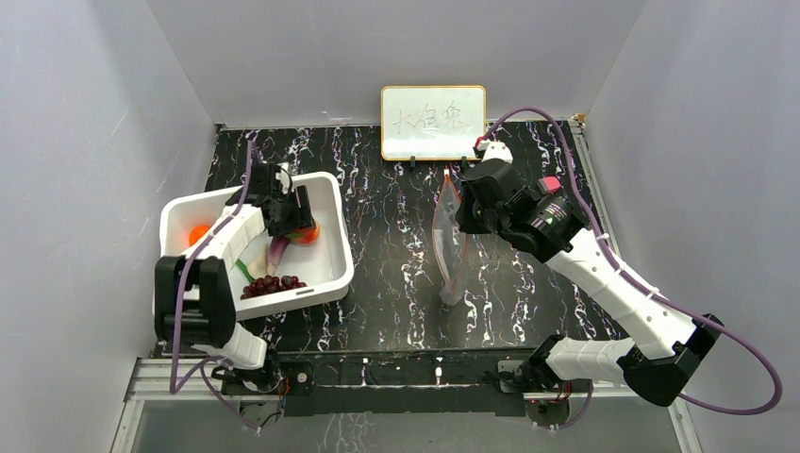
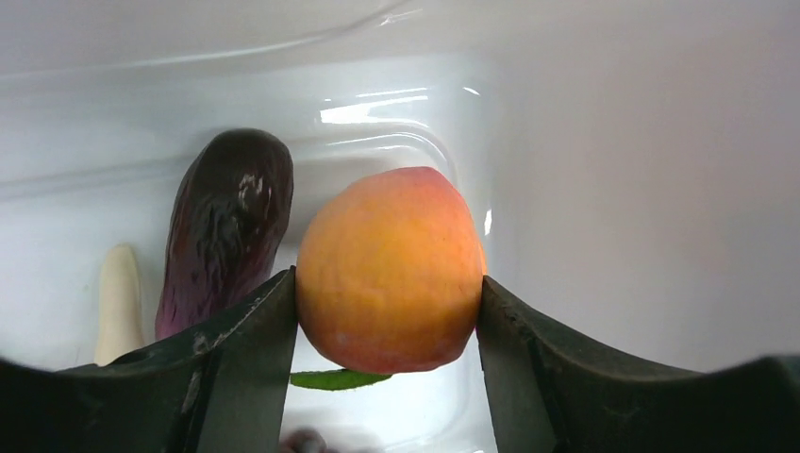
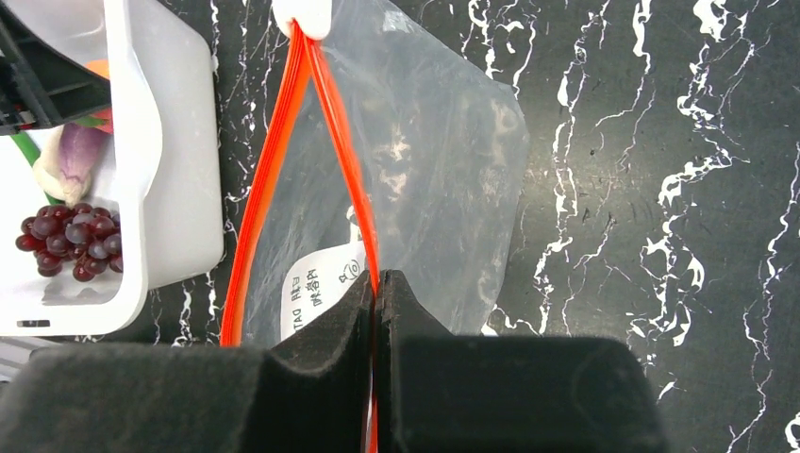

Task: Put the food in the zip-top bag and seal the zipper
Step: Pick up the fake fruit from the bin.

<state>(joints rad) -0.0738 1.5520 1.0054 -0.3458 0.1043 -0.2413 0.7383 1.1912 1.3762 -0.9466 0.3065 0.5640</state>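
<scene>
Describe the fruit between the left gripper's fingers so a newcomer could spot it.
Find the white bin on the table's left. Inside, the left gripper clasps a round fruit. Unlike the dark purple eggplant beside it, it is plump peach-orange.

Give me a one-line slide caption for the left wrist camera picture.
Left gripper pinches a round orange toy fruit inside the white plastic bin, a glossy purple toy eggplant beside it.

Same build on both: left arm (image 1: 238,229) and right arm (image 1: 618,288) have white link shells, black joint housings, a purple cable (image 1: 755,373) looped off each, a red patch (image 1: 550,183) at the right wrist, and chunky matte-black fingers (image 2: 236,363), edges scuffed.
</scene>
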